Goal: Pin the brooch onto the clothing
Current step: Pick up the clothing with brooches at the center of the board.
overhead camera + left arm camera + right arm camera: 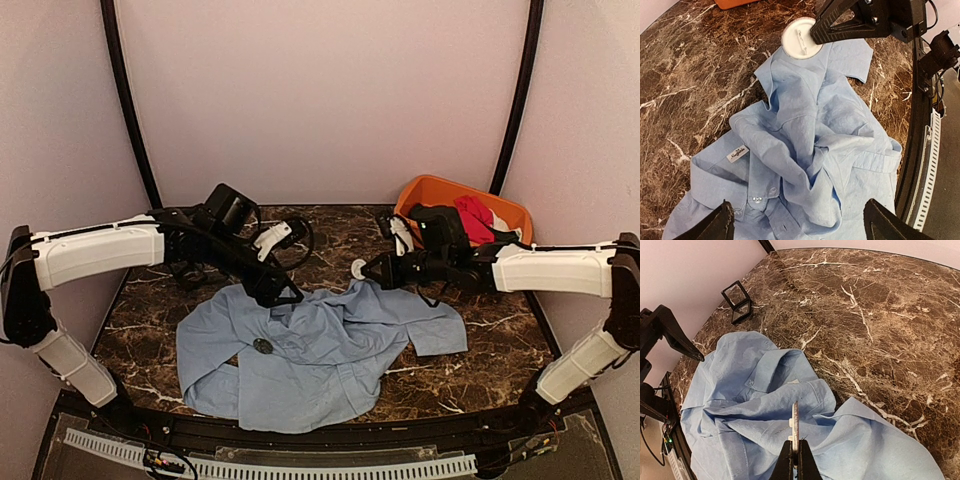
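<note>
Top external view: the small dark round brooch (263,346) sits on the crumpled light blue button-up shirt (340,350), but I cannot tell whether it is fastened. Left claw (797,210) gapes empty; right claw (796,445) pinches a white round pin-backed disc (800,37), not yet attached.

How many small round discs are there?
2: a dark disc lying on the blue shirt; a white disc pinched in the right hand at the shirt's far edge. Folds may hide more.

Soft, warm light falls evenly from above, tinting the pale walls (320,100) pinkish. The marble table (500,350) shows a mild sheen; the clothing (330,365) casts only thin, soft shadows. All 3 views are fairly sharp; both wrist views curve toward the edges.
</note>
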